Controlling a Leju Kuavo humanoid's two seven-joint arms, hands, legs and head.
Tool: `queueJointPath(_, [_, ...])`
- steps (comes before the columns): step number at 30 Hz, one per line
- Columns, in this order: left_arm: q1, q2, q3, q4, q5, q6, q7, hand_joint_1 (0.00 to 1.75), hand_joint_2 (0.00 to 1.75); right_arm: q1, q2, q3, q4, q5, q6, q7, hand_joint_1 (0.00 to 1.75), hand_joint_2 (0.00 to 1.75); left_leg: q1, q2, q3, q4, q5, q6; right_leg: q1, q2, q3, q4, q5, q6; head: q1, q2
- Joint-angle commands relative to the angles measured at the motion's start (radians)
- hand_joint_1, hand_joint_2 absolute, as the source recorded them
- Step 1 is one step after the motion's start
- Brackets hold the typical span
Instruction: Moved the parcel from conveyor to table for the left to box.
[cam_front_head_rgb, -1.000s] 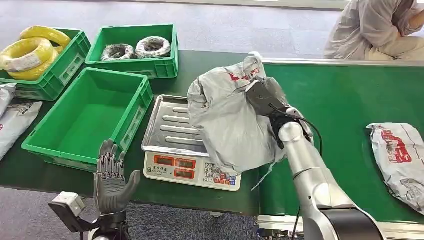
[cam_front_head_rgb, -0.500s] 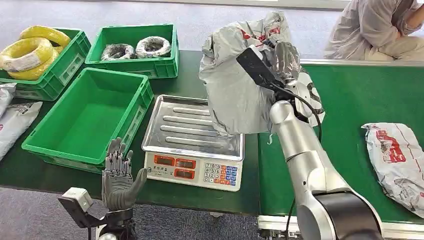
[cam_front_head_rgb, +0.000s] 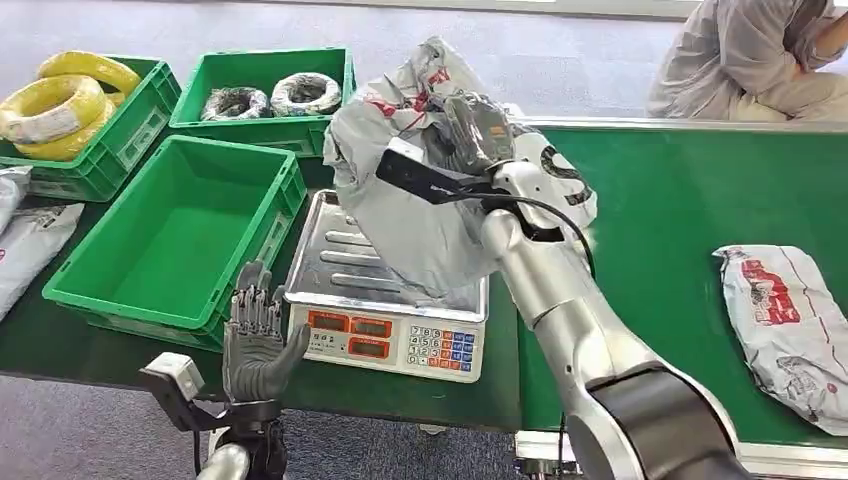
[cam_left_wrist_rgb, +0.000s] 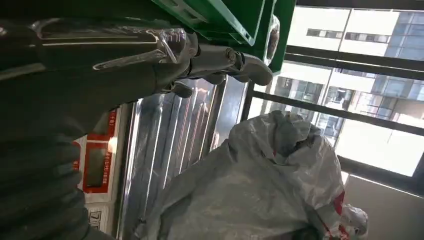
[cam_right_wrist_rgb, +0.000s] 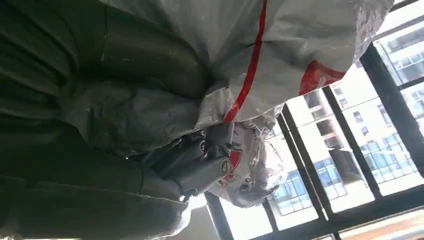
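Note:
My right hand (cam_front_head_rgb: 478, 128) grips a crumpled grey parcel (cam_front_head_rgb: 415, 205) with red print, its lower end hanging onto the steel pan of the scale (cam_front_head_rgb: 340, 262). The right wrist view shows my fingers (cam_right_wrist_rgb: 200, 160) dug into the parcel's plastic (cam_right_wrist_rgb: 260, 35). My left hand (cam_front_head_rgb: 257, 338) stands upright and open at the table's near edge, in front of the scale's left corner, holding nothing. In the left wrist view its fingers (cam_left_wrist_rgb: 220, 60) reach toward the pan, with the parcel (cam_left_wrist_rgb: 260, 185) beyond. An empty green box (cam_front_head_rgb: 180, 235) sits left of the scale.
A second grey parcel (cam_front_head_rgb: 790, 320) lies on the green conveyor (cam_front_head_rgb: 680, 210) at the right. Two green crates at the back left hold yellow coils (cam_front_head_rgb: 65, 100) and dark wire rolls (cam_front_head_rgb: 270, 97). More parcels (cam_front_head_rgb: 30, 240) lie at the far left. A person (cam_front_head_rgb: 760, 60) sits behind the conveyor.
My right arm has swung the parcel up and then leftward, from the conveyor's edge to over the scale pan. My left hand has shifted slightly right and closer to the scale.

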Motion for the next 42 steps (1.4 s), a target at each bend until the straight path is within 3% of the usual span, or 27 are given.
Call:
queueJointPath(1, [-0.022, 0.008, 0.005, 0.028, 0.001, 0.006, 0.011, 0.00, 1.75, -0.037, 0.022, 0.052, 0.067, -0.007, -0.004, -0.014, 1.75, 1.75, 0.000, 0.001, 0.001, -0.001, 0.000, 0.001, 0.000, -0.001, 0.001, -0.001, 0.000, -0.002, 0.000, 0.000])
queueJointPath(12, [0.005, -0.010, 0.036, -0.008, -0.031, -0.006, 0.025, 0.00, 1.75, 0.035, 0.005, 0.040, 0.014, -0.047, -0.040, -0.006, 1.73, 1.75, 0.000, 0.000, 0.002, -0.002, 0.000, 0.001, 0.000, -0.001, 0.002, -0.001, 0.000, -0.002, 0.000, 0.000])
queueJointPath(13, [0.003, -0.013, 0.039, -0.010, -0.033, -0.006, 0.027, 0.00, 1.75, 0.035, 0.007, 0.033, 0.012, -0.050, -0.047, 0.004, 0.17, 1.75, 0.000, 0.000, 0.003, -0.003, 0.000, 0.001, 0.000, -0.002, 0.003, -0.002, 0.000, -0.002, 0.000, 0.000])
queueJointPath(14, [0.000, -0.017, 0.043, -0.014, -0.036, -0.001, 0.033, 0.00, 1.75, 0.035, 0.007, 0.032, 0.004, -0.036, -0.081, 0.028, 0.00, 1.75, 0.000, 0.001, 0.001, -0.001, 0.000, 0.001, 0.001, -0.001, 0.001, -0.001, 0.000, -0.002, 0.000, 0.000])
queueJointPath(19, [0.009, -0.019, 0.054, -0.036, -0.046, 0.004, 0.043, 0.00, 1.75, 0.026, 0.014, 0.064, 0.000, 0.055, -0.168, 0.107, 0.00, 1.75, 0.000, 0.002, 0.002, -0.002, 0.000, 0.001, 0.000, 0.000, 0.001, -0.001, 0.000, -0.003, 0.000, 0.000])
queueJointPath(20, [0.015, -0.021, 0.058, -0.040, -0.047, 0.006, 0.042, 0.00, 1.75, 0.031, 0.016, 0.070, -0.018, 0.098, -0.253, 0.135, 0.00, 0.00, 0.000, 0.001, 0.001, -0.001, 0.000, 0.001, 0.000, 0.000, 0.001, -0.001, 0.000, -0.002, 0.000, 0.000])
queueJointPath(23, [-0.007, -0.027, 0.063, -0.040, -0.049, 0.010, 0.047, 0.00, 1.75, 0.037, 0.020, 0.066, -0.073, 0.140, -0.305, 0.172, 0.00, 0.00, 0.000, 0.002, 0.002, -0.002, 0.000, 0.001, 0.001, 0.000, 0.001, -0.001, 0.000, -0.002, 0.000, 0.000])
queueJointPath(29, [-0.009, -0.032, 0.075, -0.041, -0.054, 0.015, 0.058, 0.00, 1.75, 0.088, -0.004, 0.018, -0.243, 0.159, -0.302, 0.201, 0.00, 0.00, 0.000, 0.000, 0.002, -0.002, 0.001, 0.001, 0.001, -0.002, 0.002, -0.002, 0.000, -0.002, 0.000, 0.000])
queueJointPath(37, [-0.004, -0.029, 0.074, -0.038, -0.058, 0.011, 0.058, 0.00, 1.75, 0.112, -0.011, -0.005, -0.302, 0.157, -0.342, 0.189, 0.00, 0.00, 0.000, 0.001, 0.005, -0.005, 0.001, 0.002, 0.001, -0.003, 0.005, -0.005, 0.001, -0.004, 0.000, 0.000])
queueJointPath(42, [0.027, -0.025, 0.070, -0.030, -0.068, 0.009, 0.044, 0.00, 1.75, 0.219, -0.037, -0.081, -0.595, 0.160, -0.442, 0.192, 0.00, 0.00, 0.000, -0.002, 0.003, -0.003, 0.001, 0.002, 0.001, -0.005, 0.004, -0.003, 0.000, -0.002, 0.000, 0.000])
